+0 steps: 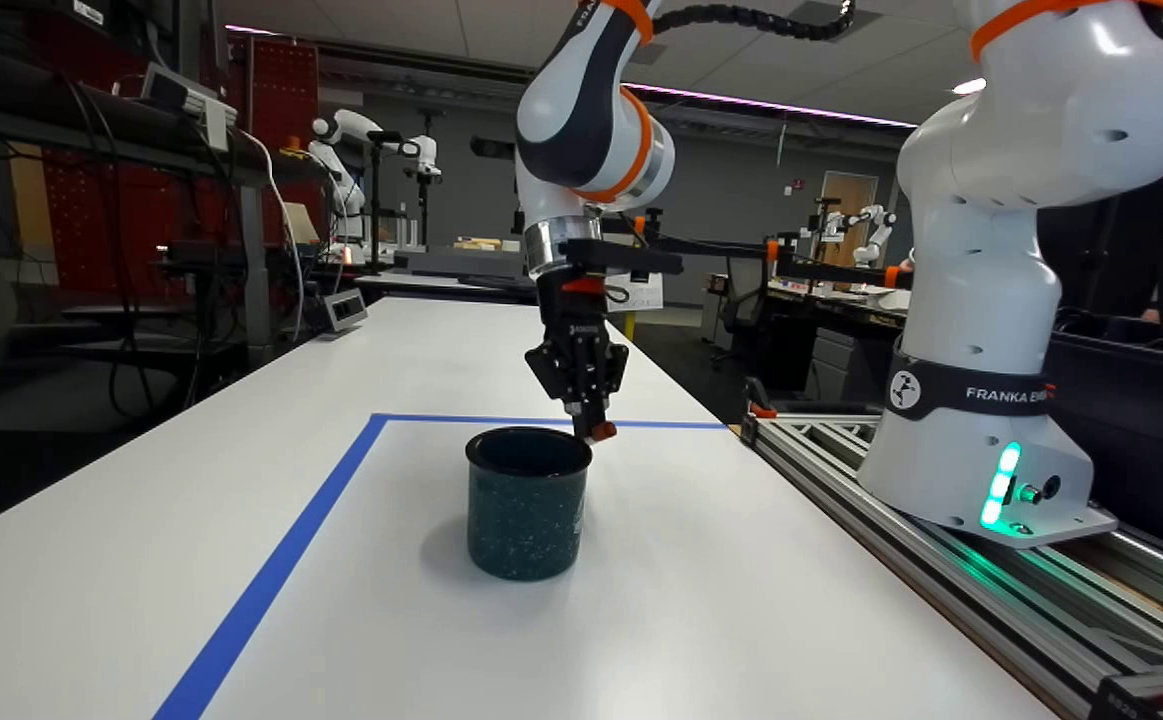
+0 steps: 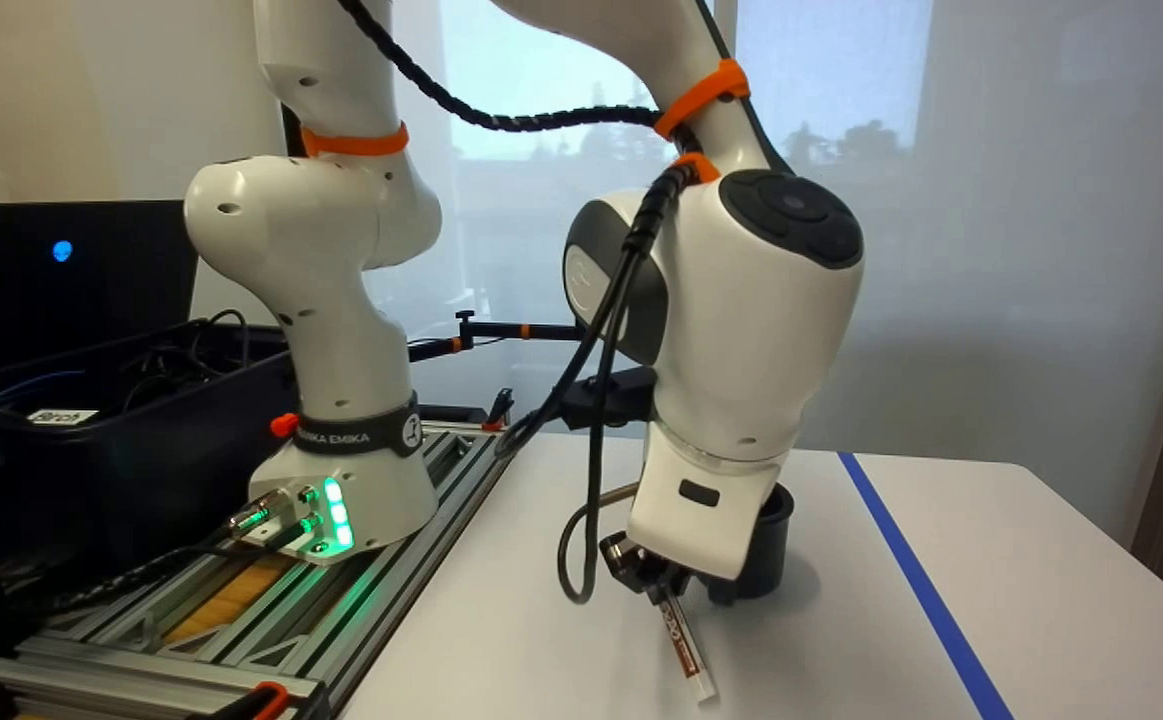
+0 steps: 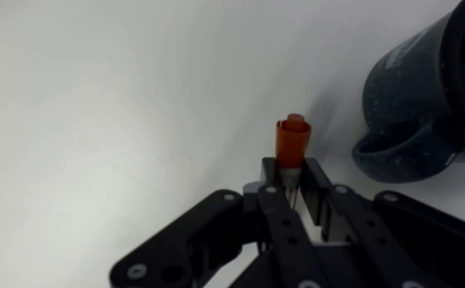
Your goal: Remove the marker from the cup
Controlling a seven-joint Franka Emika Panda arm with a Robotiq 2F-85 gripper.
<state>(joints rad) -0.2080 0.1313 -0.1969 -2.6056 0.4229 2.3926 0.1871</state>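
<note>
The dark teal cup (image 1: 526,525) stands upright on the white table. It also shows partly behind the arm in an exterior view (image 2: 773,545) and at the right of the wrist view (image 3: 408,92), handle towards the gripper. My gripper (image 3: 289,173) is shut on the marker (image 3: 292,145), gripping it just behind its orange-red cap. The marker is outside the cup, beside it. Its white barrel with a reddish label (image 2: 683,645) slants down from the gripper (image 2: 657,588) in an exterior view; I cannot tell whether its end touches the table. Only the orange cap (image 1: 603,431) shows in an exterior view.
Blue tape (image 1: 321,510) marks lines on the white table (image 1: 741,640). The robot base (image 1: 981,450) stands on a metal rail frame (image 1: 901,530) along the table edge. A black bin with cables (image 2: 111,450) stands behind the base.
</note>
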